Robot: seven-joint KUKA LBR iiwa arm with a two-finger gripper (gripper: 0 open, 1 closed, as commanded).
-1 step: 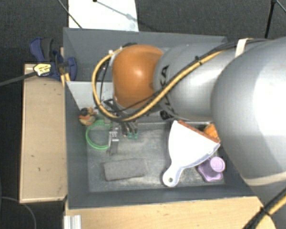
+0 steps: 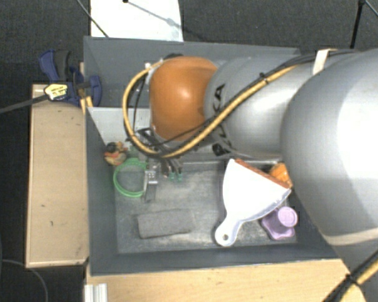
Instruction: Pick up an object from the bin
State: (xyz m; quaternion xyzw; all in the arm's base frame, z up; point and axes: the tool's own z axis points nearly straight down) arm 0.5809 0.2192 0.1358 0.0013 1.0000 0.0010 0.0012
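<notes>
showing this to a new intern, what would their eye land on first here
The big grey arm with its orange wrist cover comes in from the right, its hand low on the left side of the bin by a green ring. A white scoop lies right of centre with a small purple thing beside it. A grey block lies near the front wall.

Even overhead light, sheen on silver arm (image 2: 340, 124), bin floor (image 2: 198, 197) shadowed

One overhead camera, set close above the grey metal bin (image 2: 195, 197), looks down and somewhat sideways onto its floor, the arm (image 2: 315, 118) entering from the view's right.
</notes>
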